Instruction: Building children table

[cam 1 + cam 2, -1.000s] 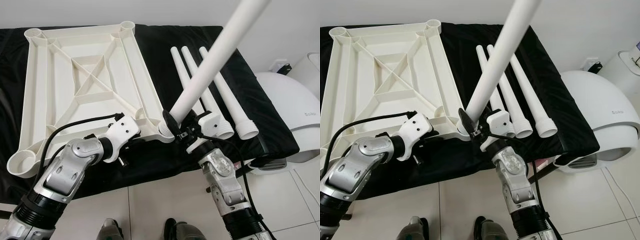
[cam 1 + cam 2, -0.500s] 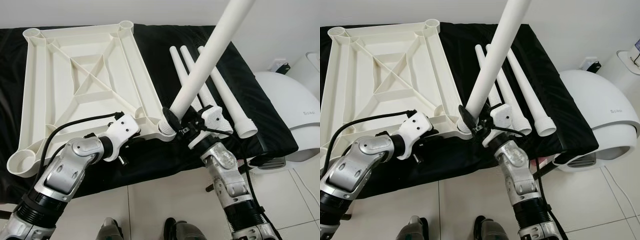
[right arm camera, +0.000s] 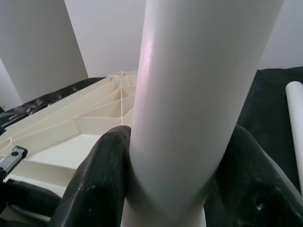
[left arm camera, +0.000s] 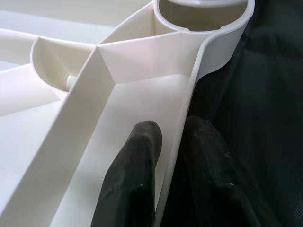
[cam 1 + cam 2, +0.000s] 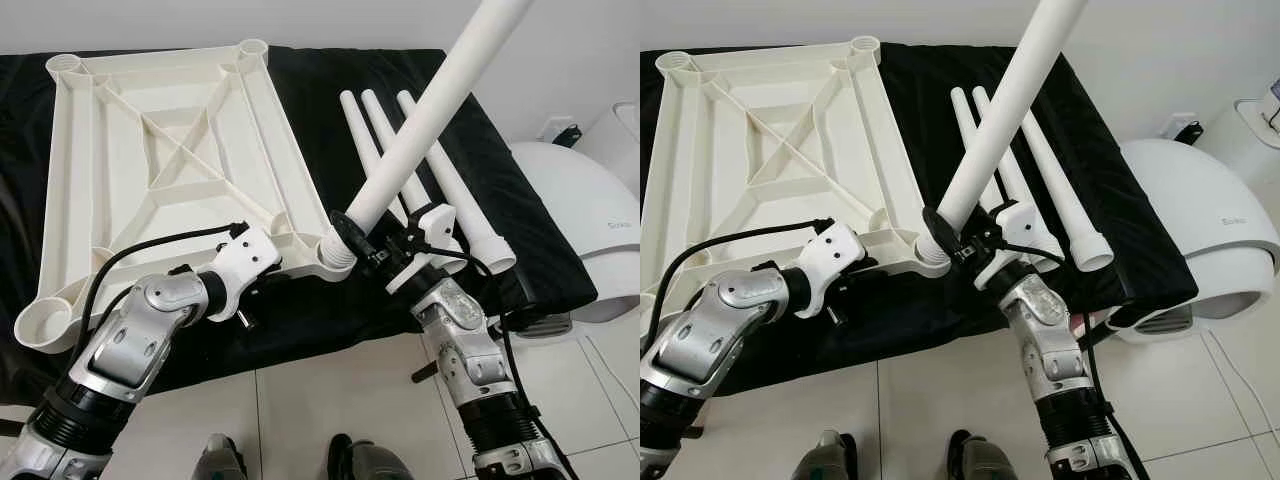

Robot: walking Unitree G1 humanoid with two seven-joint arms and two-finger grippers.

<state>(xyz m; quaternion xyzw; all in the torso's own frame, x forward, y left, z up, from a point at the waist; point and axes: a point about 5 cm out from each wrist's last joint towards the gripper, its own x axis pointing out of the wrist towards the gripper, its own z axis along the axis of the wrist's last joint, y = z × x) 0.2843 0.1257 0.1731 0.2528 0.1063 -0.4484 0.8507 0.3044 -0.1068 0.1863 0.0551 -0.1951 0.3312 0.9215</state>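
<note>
White ribbed tabletop (image 5: 160,170) — upturned, leg (image 5: 430,120) socketed

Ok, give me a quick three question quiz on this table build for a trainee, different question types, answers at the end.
1. True or false: the right gripper holds a white table leg whose lower end sits at a corner socket of the upside-down tabletop.
2. How many legs lie loose on the black cloth?
3. What does the left gripper pinch? A) a leg B) the tabletop's edge wall C) the cloth

Key: 1 true; 2 three; 3 B
</note>
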